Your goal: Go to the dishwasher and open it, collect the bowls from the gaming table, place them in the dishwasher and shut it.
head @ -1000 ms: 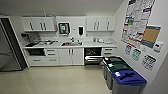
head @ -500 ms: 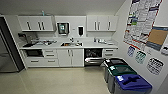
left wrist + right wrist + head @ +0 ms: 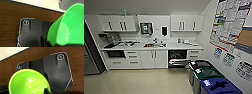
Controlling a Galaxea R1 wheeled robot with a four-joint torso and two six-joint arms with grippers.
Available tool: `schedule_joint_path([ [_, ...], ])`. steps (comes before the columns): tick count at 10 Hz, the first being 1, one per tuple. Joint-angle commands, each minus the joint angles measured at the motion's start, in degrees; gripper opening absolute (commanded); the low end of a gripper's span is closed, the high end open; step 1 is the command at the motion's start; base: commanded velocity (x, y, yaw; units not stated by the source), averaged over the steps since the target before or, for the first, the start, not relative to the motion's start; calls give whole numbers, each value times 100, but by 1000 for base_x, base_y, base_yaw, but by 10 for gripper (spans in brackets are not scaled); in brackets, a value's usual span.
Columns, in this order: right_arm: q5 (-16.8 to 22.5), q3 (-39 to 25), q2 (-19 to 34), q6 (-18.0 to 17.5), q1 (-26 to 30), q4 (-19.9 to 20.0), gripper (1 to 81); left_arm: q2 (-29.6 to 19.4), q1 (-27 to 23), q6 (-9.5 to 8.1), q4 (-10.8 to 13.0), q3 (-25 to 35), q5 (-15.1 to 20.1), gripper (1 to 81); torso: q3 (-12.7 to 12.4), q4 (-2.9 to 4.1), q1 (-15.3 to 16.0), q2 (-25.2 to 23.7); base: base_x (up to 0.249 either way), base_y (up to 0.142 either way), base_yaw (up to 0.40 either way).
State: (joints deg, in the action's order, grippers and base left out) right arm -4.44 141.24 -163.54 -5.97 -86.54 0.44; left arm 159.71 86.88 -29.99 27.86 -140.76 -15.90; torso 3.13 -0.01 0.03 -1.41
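One dishwasher [image 3: 177, 58], door open, at centre frame. Three bins [image 3: 209, 78] at lower right. Two green bowls [image 3: 70, 26] [image 3: 29, 82].

Head view was evenly lit, bright and flat, no hard shadows anywhere on the floor [image 3: 146, 81]. The white cabinets [image 3: 151, 58] came out pale and washed, and the counter [image 3: 169, 47] nearly blew out. The dishwasher [image 3: 177, 58] opening stayed a dark hole, racks barely readable. Everything looked soft and blocky, and the poster [image 3: 231, 22] text was unreadable mush. Wide-angle bending showed at the edges, with the right wall leaning and the bins [image 3: 209, 77] stretched.

Wrist views were blurry too. The big bowl [image 3: 70, 27] glowed with pale glare streaks inside. The small bowl [image 3: 29, 82] had white hotspots near its bottom, and its rim was fuzzy.
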Motion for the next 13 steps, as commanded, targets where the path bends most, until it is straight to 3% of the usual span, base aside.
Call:
schedule_joint_path([
  [1,303,-27,65,8,290,-35,10,-70,-220,19,89,66,122,10,0,0,0,0,195,0,0],
  [13,303,-19,55,8,299,-35,10,-97,-220,19,88,66,114,10,0,0,5,0,181,0,0],
])
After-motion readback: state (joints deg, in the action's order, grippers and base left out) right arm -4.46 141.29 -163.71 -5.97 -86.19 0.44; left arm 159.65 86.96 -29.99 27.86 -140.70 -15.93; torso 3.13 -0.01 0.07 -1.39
